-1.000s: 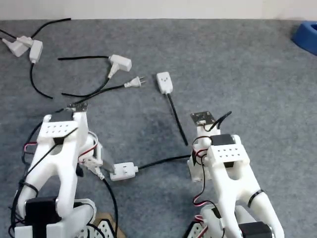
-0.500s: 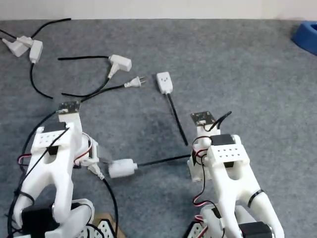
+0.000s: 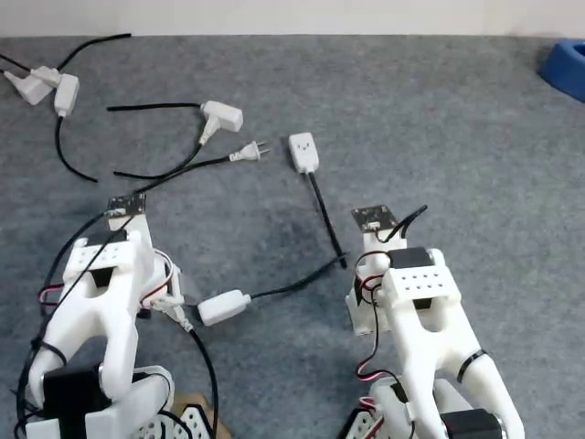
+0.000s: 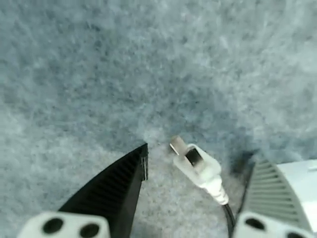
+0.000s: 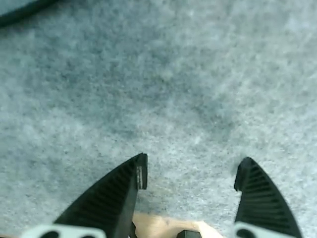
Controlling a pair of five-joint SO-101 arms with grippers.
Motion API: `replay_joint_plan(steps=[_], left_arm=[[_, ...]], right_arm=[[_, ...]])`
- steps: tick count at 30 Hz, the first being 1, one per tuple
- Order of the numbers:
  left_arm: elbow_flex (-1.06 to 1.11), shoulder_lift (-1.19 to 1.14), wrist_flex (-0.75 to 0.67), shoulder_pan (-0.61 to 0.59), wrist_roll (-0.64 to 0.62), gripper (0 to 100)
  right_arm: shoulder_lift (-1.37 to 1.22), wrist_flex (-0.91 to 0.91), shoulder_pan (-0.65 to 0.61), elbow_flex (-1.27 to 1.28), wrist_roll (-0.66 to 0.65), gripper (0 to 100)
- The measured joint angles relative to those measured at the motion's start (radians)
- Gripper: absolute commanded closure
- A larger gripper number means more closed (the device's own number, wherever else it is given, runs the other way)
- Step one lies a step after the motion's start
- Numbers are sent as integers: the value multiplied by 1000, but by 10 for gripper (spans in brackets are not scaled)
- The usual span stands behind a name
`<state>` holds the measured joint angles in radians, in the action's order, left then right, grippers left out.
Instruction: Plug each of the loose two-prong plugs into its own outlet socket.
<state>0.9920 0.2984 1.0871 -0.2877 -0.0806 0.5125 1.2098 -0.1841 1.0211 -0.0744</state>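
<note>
High view first. We've got a grey carpet (image 3: pixel 457 165) that runs up to a pale strip along the far edge. All the loose stuff sits left of centre:

- Two white connectors (image 3: pixel 64 94) are touching each other in the far-left corner.
- An angled plug (image 3: pixel 222 116) lies nearer the middle.
- A straight plug (image 3: pixel 249 152) has its prongs aimed at the outlet socket (image 3: pixel 303 152), near it but apart.

The socket's black cord (image 3: pixel 324 215) runs back toward the right arm (image 3: pixel 420 293). Right of that cord it's plain carpet out to a blue tub (image 3: pixel 567 66), which the frame clips at the far-right corner. We can't see inside it.

Close in, a white cord end (image 3: pixel 224 306) lies tilted just beside the left arm (image 3: pixel 101 293). Its cord heads over toward the right arm, so the lane between the two arms has a cord lying across it.

Left wrist view: the left gripper (image 4: pixel 200 154) is spread wide, low over the carpet. A two-prong plug (image 4: pixel 195 163) sits in the gap with its prongs pointing away from the wrist and its cord trailing back toward it. Carpet shows on both sides of it, between it and each finger, so as far as we can see nothing is pinched.

Right wrist view: the right gripper (image 5: pixel 194 159) is spread wide too, with nothing between the fingers, just carpet underneath. A dark cord (image 5: pixel 20 12) cuts across one corner. A bit of tan material (image 5: pixel 163 225) shows near the gripper's base, and we can't tell what it is.
</note>
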Motion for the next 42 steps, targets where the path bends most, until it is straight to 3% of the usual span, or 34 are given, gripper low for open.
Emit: replay_joint_plan(steps=[2, 16, 24, 28, 34, 42], left_arm=[[11, 2, 0, 0, 0, 997], [9, 2, -84, 6, 8, 994], [-293, -2, -115, 63, 330, 994], [-488, -2, 31, 207, 358, 994], [-746, -2, 281, 539, 339, 994], [-924, -138, 324, 937, 224, 986]], right_arm=[[0, 0, 0, 0, 0, 717], [0, 0, 0, 0, 0, 717], [0, 0, 57, 0, -38, 717], [0, 0, 226, -54, 60, 717], [0, 0, 514, -89, 84, 717], [0, 0, 704, -89, 84, 717]])
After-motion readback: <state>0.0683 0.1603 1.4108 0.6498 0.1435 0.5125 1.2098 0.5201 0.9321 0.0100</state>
